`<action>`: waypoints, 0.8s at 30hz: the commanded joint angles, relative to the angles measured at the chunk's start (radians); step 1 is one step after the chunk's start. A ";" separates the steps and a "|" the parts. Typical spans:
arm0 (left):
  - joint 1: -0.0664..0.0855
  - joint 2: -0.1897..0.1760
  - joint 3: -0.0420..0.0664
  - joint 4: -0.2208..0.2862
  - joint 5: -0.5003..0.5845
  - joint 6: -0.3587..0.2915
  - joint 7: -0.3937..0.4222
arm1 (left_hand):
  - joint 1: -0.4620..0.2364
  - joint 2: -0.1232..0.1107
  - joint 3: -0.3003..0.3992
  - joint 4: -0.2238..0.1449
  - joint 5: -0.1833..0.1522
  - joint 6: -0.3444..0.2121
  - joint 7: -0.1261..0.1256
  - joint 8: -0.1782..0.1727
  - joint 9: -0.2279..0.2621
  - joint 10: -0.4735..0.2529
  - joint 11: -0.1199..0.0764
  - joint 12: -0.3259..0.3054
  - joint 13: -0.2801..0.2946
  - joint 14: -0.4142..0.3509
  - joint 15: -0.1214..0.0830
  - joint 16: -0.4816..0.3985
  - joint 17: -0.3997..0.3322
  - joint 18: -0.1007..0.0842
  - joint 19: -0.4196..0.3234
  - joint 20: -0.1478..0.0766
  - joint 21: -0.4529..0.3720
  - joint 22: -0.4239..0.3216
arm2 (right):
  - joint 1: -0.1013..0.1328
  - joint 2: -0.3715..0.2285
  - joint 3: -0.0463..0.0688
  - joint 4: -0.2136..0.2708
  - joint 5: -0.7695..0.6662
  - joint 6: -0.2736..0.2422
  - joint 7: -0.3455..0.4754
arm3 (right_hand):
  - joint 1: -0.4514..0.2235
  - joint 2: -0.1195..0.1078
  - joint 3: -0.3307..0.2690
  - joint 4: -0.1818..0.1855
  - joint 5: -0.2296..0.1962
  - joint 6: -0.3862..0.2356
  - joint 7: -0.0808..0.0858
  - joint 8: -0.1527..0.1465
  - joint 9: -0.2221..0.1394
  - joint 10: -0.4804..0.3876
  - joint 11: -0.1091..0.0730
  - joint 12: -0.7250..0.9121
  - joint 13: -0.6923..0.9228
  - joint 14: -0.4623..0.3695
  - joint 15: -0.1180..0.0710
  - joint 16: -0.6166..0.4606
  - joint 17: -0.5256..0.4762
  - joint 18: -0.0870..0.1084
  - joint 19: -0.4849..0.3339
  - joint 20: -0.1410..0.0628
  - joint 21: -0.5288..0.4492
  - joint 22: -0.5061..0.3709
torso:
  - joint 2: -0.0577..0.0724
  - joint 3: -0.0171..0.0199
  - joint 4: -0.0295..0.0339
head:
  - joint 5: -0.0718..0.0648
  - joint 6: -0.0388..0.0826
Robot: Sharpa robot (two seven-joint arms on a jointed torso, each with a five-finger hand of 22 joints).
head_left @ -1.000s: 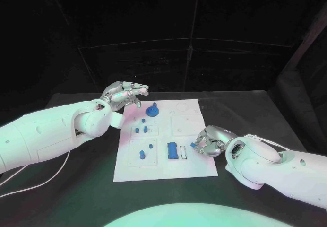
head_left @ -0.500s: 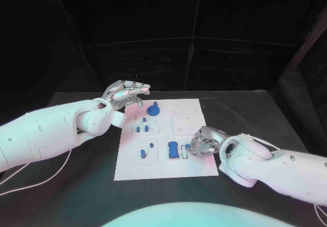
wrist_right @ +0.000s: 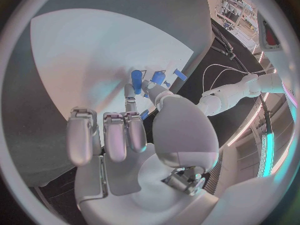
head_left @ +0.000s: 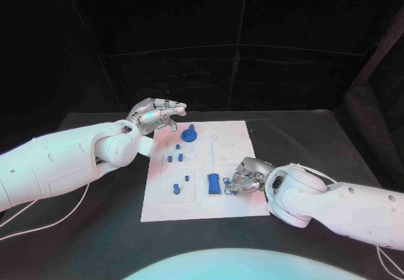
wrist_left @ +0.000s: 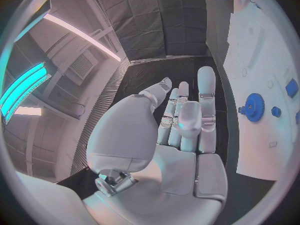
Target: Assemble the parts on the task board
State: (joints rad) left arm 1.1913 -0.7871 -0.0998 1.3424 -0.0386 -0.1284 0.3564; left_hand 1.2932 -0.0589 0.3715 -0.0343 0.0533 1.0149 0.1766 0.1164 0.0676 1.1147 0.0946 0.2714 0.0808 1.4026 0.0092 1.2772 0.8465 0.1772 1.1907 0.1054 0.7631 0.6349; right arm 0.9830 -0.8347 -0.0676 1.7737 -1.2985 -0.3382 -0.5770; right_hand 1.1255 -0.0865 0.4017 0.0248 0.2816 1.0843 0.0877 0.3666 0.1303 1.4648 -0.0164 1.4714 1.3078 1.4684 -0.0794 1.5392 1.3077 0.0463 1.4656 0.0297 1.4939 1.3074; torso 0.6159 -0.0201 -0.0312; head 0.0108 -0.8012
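Observation:
The white task board [head_left: 240,204] lies in the middle of the table. A blue gear [head_left: 190,135] stands near its far edge, small blue pegs [head_left: 174,157] sit in its left column, and a blue block [head_left: 213,184] lies near the front. My right hand [head_left: 248,177] is held over the board's right side. Its thumb and a finger pinch a small blue part [head_left: 228,185] right beside the block; a blue sliver [wrist_right: 144,114] shows between them. My left hand [head_left: 156,113] hovers above the board's far left corner, fingers extended [wrist_left: 187,110], holding nothing. The gear [wrist_left: 253,106] lies beside it.
Black table [head_left: 320,140] surrounds the board on all sides, with dark curtains behind. A white cable [head_left: 51,224] trails under my left arm at the table's left. Further blue parts [wrist_right: 158,77] lie on the board [wrist_right: 94,50] just past my right fingertips.
My right hand has moved left across the board, carrying the small blue part to the slot by the blue block. My left hand has drifted slightly to the right.

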 commanded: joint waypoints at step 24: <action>0.001 0.004 0.000 0.000 0.001 0.022 -0.003 | 0.001 0.009 0.007 0.004 0.000 -0.010 -0.001 0.005 0.000 -0.008 0.002 0.008 0.001 -0.006 0.002 -0.004 -0.002 0.006 -0.002 0.008 -0.007 -0.002 | 0.001 0.031 0.000 -0.019 -0.071 -0.013 -0.013 | -0.020 0.009 -0.051 0.016 -0.002 0.057 -0.053 0.037 0.035 0.047 -0.020 -0.008 0.173 0.090 -0.016 0.001 0.209 -0.019 0.071 -0.014 0.000 0.142 | -0.001 0.0003 0.0003 | 0.002 -0.001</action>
State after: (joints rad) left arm 1.1913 -0.7836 -0.0997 1.3419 -0.0386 -0.1224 0.3534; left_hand 1.2932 -0.0589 0.3742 -0.0315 0.0533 1.0112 0.1729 0.1164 0.0676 1.1110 0.0982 0.2750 0.0808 1.4026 0.0092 1.2773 0.8454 0.1772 1.1907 0.1054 0.7631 0.6343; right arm 0.9829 -0.8063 -0.0679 1.7545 -1.3503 -0.3438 -0.5933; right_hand 1.1139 -0.0750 0.3557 0.0404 0.2815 1.1151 0.0609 0.3981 0.1657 1.4665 -0.0288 1.4665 1.3077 1.4651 -0.0898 1.5391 1.3075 0.0463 1.4672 0.0214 1.4939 1.3074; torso 0.6153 -0.0199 -0.0303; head 0.0124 -0.8019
